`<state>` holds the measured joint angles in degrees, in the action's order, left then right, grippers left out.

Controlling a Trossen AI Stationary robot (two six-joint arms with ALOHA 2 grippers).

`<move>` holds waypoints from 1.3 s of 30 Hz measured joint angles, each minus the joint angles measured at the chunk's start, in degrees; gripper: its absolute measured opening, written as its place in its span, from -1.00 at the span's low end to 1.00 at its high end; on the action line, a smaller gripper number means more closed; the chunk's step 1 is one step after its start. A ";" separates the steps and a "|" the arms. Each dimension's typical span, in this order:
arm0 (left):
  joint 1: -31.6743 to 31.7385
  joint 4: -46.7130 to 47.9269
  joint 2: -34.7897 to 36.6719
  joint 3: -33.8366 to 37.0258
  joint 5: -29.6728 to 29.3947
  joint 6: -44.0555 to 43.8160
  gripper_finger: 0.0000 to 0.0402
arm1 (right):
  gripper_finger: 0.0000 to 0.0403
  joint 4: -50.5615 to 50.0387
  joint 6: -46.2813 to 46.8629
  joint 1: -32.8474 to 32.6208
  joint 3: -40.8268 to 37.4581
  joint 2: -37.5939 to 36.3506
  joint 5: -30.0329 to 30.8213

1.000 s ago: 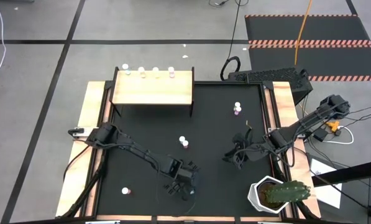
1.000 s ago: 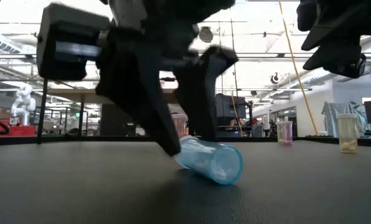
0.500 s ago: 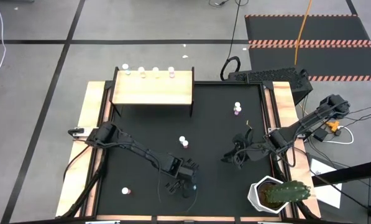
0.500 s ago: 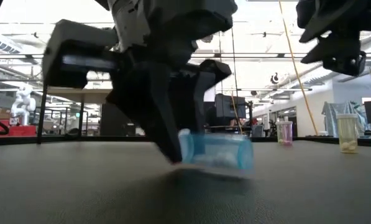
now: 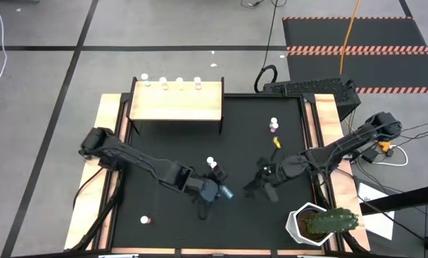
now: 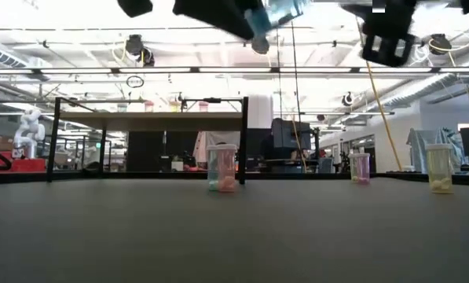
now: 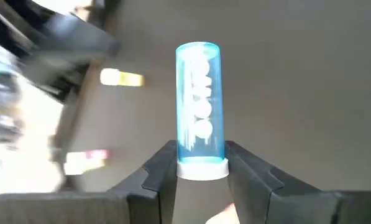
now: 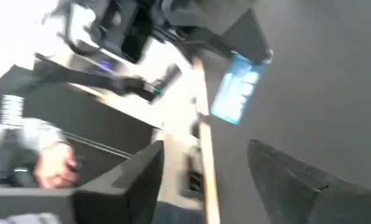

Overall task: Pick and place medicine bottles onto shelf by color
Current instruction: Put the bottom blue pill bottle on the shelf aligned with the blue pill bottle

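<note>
A blue medicine bottle (image 7: 199, 99) with a white cap is in the air over the middle of the black mat, with my left gripper (image 5: 214, 192) shut on it. My right gripper (image 5: 260, 185) hovers open just right of it, nothing between its fingers. The pale-wood shelf (image 5: 176, 104) stands at the far left with several bottles (image 5: 179, 81) along its back edge. On the mat, a pink bottle (image 5: 212, 165), another pink bottle (image 5: 273, 126) and a red one (image 5: 145, 220) stand upright; a yellow bottle (image 5: 277, 142) is beside the far pink one. My left gripper pinches the blue bottle at its white-cap end (image 7: 202, 168) between its two fingers. The fingers (image 7: 163, 174) come slanting down from the table's left. The bottle's body sticks out forward past the fingertips, in line with them, lifted clear of the mat.
A white pot with a green cactus (image 5: 321, 223) stands at the near right corner. Pale wooden strips (image 5: 102, 172) border the mat on both sides. A person's hand (image 8: 48, 160) shows beyond the table in the right wrist view.
My left gripper has shut on the blue bottle, which lay on the mat near the front edge. It has risen with the bottle, gone a little toward the far edge and turned. The bottle is now clear of the mat. My right gripper has shifted toward the table's left.
</note>
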<state>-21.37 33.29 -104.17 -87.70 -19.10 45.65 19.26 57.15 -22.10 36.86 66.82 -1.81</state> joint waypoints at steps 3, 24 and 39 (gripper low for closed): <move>-0.01 0.07 2.04 -0.02 -2.72 7.83 -0.37 | 0.28 6.13 1.88 3.40 0.04 2.03 -3.41; 2.65 -10.61 3.10 -0.02 -13.96 38.28 -0.38 | 0.12 16.10 3.14 15.47 -0.02 9.05 -17.76; 3.64 -10.26 3.08 -0.02 -13.85 34.26 -0.36 | -0.56 16.05 0.91 15.77 -0.02 8.46 -17.99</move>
<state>-17.74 23.03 -101.09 -87.72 -32.95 79.91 35.31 58.07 -6.33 36.84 75.29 -19.80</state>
